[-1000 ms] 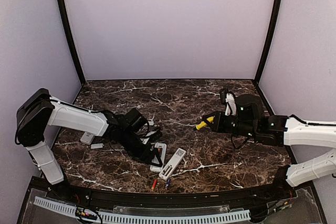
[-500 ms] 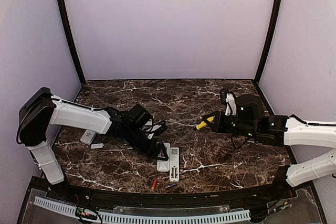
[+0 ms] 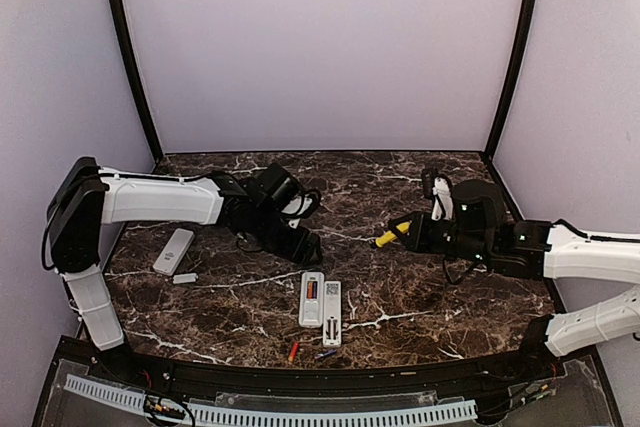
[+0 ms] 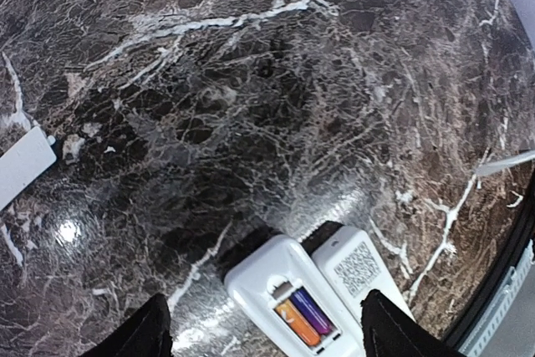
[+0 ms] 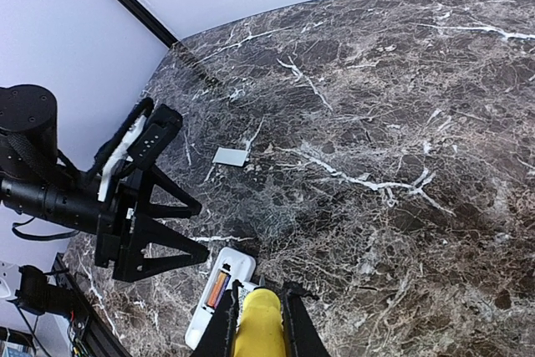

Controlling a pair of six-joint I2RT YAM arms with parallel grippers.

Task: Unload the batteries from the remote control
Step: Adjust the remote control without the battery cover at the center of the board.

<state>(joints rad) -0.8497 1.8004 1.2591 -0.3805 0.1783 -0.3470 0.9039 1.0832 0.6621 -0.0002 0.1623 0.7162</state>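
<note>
Just now the left gripper (image 3: 303, 244) has been raised clear of the two white rectangular plastic remote controls (image 3: 312, 299), left side by side, and its jaws are spread and empty. Two cylindrical batteries (image 4: 292, 321), orange and purple, are still seated in the left remote's open bay, on the near side of that gripper, so unloading is judged unfinished. Well apart to the right, the yellow-handled screwdriver (image 3: 390, 235) is clenched in the right gripper (image 3: 412, 232).

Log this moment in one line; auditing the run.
left end effector: open, empty; right end effector: shut on screwdriver; open remote: two batteries inside; loose batteries: two
</note>
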